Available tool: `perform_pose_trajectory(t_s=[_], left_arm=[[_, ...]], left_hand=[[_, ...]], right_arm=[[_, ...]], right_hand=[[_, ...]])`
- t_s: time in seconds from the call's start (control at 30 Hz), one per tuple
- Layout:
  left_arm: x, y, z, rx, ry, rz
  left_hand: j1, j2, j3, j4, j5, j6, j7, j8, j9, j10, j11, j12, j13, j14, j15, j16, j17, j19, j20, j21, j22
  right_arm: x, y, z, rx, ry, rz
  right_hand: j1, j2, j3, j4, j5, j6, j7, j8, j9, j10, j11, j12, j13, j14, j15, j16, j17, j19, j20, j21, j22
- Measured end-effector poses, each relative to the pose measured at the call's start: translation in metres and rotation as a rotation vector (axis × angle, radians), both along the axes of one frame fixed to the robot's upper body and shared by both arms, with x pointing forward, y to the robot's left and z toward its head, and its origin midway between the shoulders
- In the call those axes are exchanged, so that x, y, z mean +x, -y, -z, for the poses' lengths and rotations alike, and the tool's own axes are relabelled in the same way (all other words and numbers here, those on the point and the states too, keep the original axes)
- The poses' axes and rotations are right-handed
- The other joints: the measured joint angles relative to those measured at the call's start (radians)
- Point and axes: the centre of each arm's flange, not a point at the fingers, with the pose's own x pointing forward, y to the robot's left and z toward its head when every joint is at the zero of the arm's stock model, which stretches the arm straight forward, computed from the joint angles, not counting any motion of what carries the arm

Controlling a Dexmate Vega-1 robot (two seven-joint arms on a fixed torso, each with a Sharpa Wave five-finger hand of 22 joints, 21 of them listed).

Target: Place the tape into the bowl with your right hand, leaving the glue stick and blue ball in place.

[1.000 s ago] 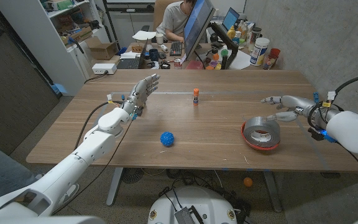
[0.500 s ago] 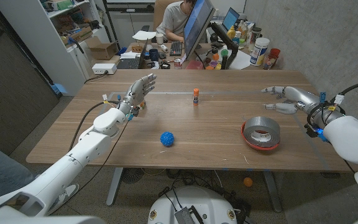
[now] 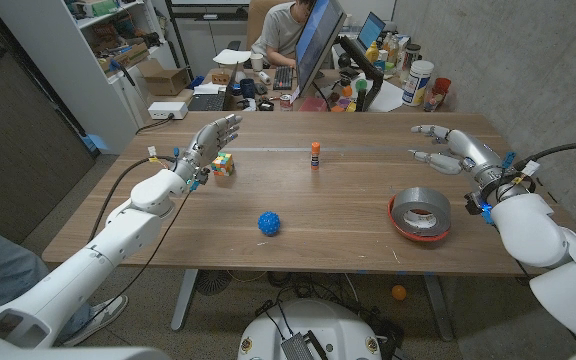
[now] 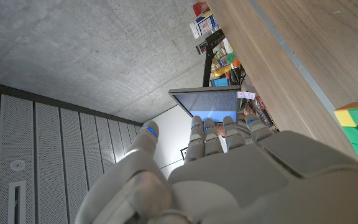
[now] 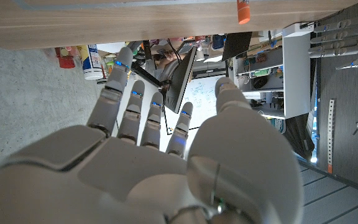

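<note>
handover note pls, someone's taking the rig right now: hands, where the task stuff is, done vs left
Right hand: open, holding nothing, raised over the table's far right, beyond the bowl.
Left hand: open, holding nothing, at the far left beside a colour cube.
Tape: the grey roll sits in the red bowl at the table's right.
Glue stick: upright at the far middle, apart from both hands.
Blue ball: on the table near the middle, nothing touching it.
Done: tape is in the bowl and released.
Left: nothing visible on the task itself; at most park the right hand.
</note>
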Motion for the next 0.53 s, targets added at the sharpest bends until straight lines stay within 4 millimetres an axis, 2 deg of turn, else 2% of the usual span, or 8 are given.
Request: perform_pose_trajectory(t_s=[0.53], left_arm=[[-0.002, -0.016, -0.013, 0.056, 0.041, 0.023]], left_hand=[[0.000, 0.000, 0.004, -0.004, 0.000, 0.000, 0.000, 0.000, 0.000, 0.000, 0.000, 0.000, 0.000, 0.000, 0.000, 0.000, 0.000, 0.000, 0.000, 0.000, 0.000]], right_arm=[[0.019, -0.023, -0.006, 0.075, 0.047, -0.050]], right_hand=[[-0.004, 0.004, 0.000, 0.000, -0.004, 0.005, 0.005, 0.000, -0.005, 0.004, 0.004, -0.008, -0.001, -0.009, -0.009, 0.000, 0.000, 0.001, 0.001, 0.000, 0.000]])
